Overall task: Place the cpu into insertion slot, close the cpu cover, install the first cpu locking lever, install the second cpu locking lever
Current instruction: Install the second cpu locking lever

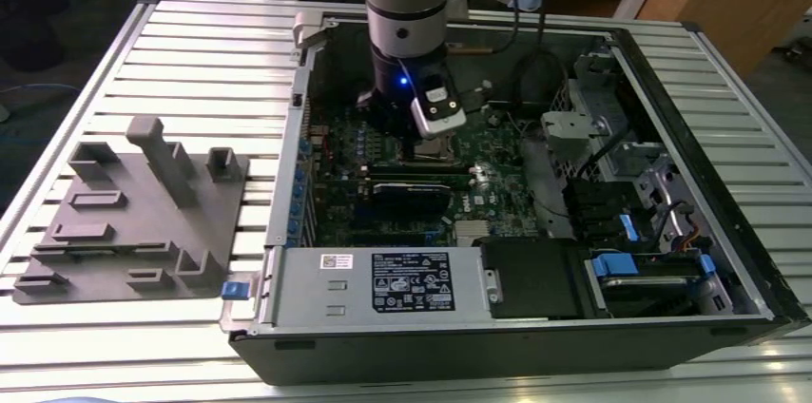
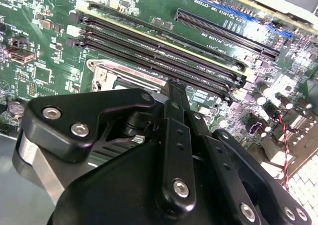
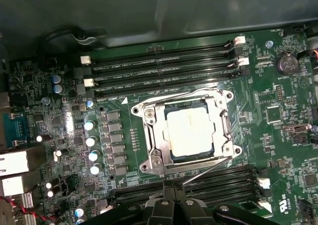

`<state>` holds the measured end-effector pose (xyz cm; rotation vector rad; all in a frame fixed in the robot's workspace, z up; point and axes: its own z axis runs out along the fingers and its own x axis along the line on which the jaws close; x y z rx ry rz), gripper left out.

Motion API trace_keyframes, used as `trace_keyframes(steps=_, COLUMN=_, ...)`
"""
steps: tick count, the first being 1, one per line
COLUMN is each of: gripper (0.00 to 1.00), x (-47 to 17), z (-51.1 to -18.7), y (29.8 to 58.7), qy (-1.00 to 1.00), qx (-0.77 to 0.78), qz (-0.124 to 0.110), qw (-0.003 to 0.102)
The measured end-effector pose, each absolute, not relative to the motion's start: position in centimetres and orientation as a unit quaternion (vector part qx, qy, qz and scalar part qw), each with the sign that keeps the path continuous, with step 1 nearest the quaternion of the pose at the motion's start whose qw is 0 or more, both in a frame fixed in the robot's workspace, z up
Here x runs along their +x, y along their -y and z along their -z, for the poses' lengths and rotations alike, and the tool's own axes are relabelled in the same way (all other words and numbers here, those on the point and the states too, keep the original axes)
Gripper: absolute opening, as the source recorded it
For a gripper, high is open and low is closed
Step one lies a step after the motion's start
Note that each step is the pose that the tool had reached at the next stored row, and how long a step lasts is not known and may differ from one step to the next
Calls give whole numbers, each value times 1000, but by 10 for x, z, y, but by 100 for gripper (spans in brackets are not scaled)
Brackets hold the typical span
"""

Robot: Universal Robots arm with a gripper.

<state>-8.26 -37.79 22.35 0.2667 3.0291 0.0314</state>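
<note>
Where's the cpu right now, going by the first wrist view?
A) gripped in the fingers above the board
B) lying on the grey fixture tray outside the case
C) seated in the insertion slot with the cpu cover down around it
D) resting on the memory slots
C: in the first wrist view the cpu sits in the insertion slot, its pale top showing through the window of the lowered cpu cover.

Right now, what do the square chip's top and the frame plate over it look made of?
Pale square cpu: dull, light metal top, matte, probably a plated heat spreader. Silvery cpu cover framing it: thin stamped sheet metal, brighter, with glints along its edges. Alloy can't be told.
</note>
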Motion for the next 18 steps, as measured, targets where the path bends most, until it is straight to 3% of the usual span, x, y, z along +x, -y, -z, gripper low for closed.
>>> trace_keyframes(steps=18, gripper=11, x=-85, z=-218, y=378, qy=-995, qx=88, qz=-10, qw=50)
